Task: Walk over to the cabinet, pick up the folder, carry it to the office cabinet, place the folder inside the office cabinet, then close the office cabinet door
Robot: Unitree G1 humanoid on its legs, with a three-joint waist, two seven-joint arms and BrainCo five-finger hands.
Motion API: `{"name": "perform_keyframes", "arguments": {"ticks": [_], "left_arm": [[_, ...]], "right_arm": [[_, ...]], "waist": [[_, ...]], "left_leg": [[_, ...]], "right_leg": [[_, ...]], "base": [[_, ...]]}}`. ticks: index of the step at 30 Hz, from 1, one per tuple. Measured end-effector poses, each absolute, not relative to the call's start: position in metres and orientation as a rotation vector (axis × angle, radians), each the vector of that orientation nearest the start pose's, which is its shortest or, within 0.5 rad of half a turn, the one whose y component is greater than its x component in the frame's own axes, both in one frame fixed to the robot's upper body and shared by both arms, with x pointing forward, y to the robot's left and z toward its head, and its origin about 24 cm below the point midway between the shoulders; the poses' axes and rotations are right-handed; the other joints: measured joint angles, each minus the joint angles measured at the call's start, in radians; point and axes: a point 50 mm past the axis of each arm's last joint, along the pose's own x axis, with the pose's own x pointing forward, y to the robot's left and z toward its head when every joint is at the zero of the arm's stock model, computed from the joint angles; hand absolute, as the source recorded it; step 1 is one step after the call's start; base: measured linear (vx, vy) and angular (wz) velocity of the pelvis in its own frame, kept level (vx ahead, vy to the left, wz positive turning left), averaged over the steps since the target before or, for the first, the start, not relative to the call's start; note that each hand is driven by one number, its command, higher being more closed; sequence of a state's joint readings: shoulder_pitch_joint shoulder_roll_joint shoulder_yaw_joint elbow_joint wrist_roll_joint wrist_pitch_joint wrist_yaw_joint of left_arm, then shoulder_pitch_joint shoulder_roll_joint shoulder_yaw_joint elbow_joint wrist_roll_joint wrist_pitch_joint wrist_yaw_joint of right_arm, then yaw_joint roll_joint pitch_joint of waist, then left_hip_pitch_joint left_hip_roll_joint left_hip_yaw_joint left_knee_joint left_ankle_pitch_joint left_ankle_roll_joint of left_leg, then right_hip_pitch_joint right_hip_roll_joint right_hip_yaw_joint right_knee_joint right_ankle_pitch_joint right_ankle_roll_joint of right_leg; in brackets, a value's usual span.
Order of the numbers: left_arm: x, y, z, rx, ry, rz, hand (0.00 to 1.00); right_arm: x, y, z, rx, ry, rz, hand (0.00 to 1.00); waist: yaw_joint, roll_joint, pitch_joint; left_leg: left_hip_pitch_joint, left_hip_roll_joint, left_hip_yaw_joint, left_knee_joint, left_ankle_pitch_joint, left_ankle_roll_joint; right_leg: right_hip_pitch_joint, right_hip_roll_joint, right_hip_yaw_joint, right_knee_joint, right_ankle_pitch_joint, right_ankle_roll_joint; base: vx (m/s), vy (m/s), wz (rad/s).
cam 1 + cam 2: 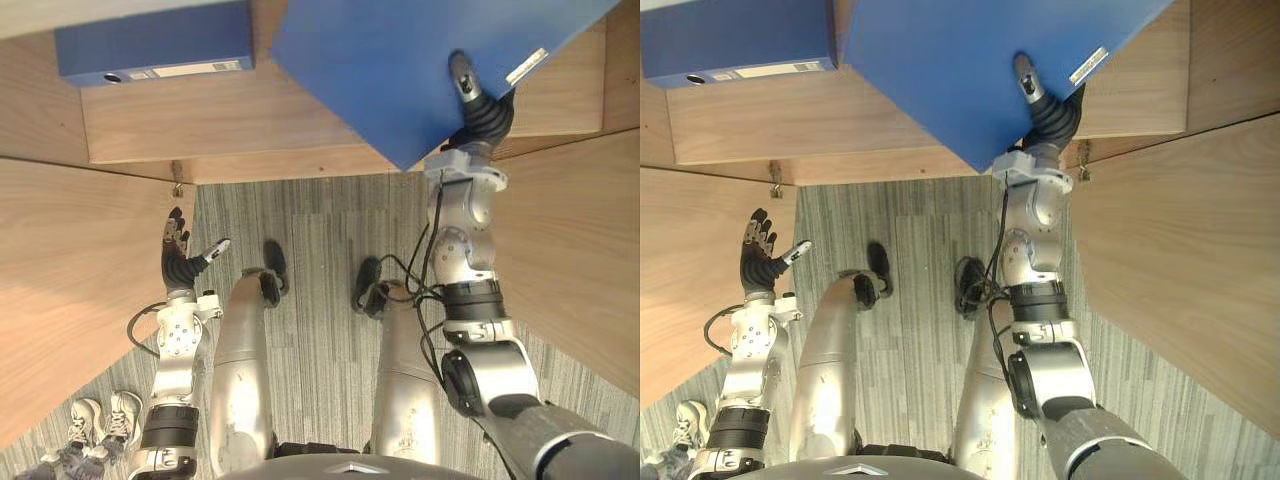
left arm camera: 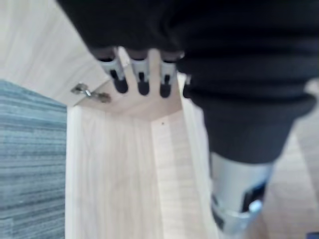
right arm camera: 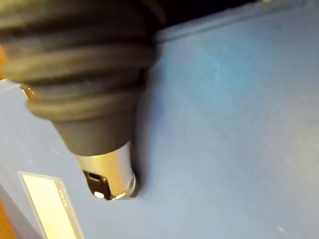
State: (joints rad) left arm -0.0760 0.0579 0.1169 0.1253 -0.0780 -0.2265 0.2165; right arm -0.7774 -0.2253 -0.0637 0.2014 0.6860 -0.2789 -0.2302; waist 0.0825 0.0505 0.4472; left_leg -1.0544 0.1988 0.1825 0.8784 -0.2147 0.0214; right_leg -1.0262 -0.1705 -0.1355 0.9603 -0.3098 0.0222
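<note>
A big blue folder (image 1: 390,70) hangs tilted over the open office cabinet's wooden shelf (image 1: 250,125). My right hand (image 1: 482,112) is shut on the folder's near corner, thumb (image 3: 109,174) pressed on its blue cover (image 3: 224,124) next to a pale label (image 3: 47,204). The fingers are hidden under the folder. Down at the left, my left hand (image 1: 180,258) is open with straight fingers (image 2: 142,82), holding nothing. It floats beside the cabinet's left door (image 1: 70,290).
A second blue folder (image 1: 150,45) lies flat on the shelf's far left. Both wooden doors stand open, the right one (image 1: 580,250) beside my right arm. A metal hinge (image 1: 177,188) sits at the left door's corner. A pair of shoes (image 1: 100,420) rests on the grey carpet, lower left.
</note>
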Motion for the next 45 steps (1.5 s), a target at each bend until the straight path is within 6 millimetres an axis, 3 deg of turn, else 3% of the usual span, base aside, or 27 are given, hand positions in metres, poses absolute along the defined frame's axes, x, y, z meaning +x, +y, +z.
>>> {"name": "perform_keyframes", "arguments": {"ticks": [8,14,18,29,30,45], "left_arm": [[0.263,0.198,0.057,-0.08,-0.196,0.351,0.0],[0.263,0.198,0.06,-0.115,-0.209,0.362,0.0],[0.264,0.188,0.062,-0.128,-0.217,0.322,0.0],[0.265,0.179,0.061,-0.162,-0.206,0.288,0.0],[0.265,0.178,0.061,-0.163,-0.205,0.286,0.0],[0.26,0.17,0.053,-0.189,-0.174,0.281,0.0]], "right_arm": [[0.36,-0.189,0.283,0.774,-0.732,-0.07,1.0],[0.361,-0.208,0.301,0.847,-0.75,-0.118,1.0],[0.365,-0.218,0.312,0.873,-0.748,-0.148,1.0],[0.364,-0.22,0.344,1.005,-0.766,-0.142,1.0],[0.364,-0.22,0.346,1.029,-0.761,-0.139,0.0],[0.356,-0.224,0.361,1.184,-0.831,-0.15,0.0]], "waist": [[0.013,0.001,0.019],[0.021,0.002,0.028],[0.02,0.001,0.028],[0.018,0.001,0.028],[0.019,0.001,0.028],[0.022,0.001,0.027]], "left_leg": [[-0.04,-0.011,-0.034,-0.032,0.038,-0.012],[-0.079,-0.033,-0.051,-0.078,0.08,-0.021],[-0.098,-0.046,-0.069,-0.099,0.103,-0.025],[-0.116,-0.068,-0.091,-0.169,0.158,-0.034],[-0.117,-0.069,-0.094,-0.171,0.161,-0.035],[-0.123,-0.08,-0.106,-0.201,0.192,-0.039]], "right_leg": [[-0.023,-0.006,-0.038,-0.008,0.005,-0.008],[-0.064,-0.025,-0.062,-0.01,0.007,-0.012],[-0.077,-0.034,-0.08,-0.01,0.008,-0.015],[-0.1,-0.047,-0.109,-0.027,0.016,-0.028],[-0.1,-0.048,-0.114,-0.026,0.015,-0.029],[-0.113,-0.054,-0.125,-0.016,0.017,-0.04]], "base": [[-0.04,-0.068,0.11],[-0.03,-0.052,0.17],[-0.02,-0.026,0.15],[-0.02,-0.023,0.11],[-0.01,-0.014,0.1],[-0.03,-0.018,0.04]]}}
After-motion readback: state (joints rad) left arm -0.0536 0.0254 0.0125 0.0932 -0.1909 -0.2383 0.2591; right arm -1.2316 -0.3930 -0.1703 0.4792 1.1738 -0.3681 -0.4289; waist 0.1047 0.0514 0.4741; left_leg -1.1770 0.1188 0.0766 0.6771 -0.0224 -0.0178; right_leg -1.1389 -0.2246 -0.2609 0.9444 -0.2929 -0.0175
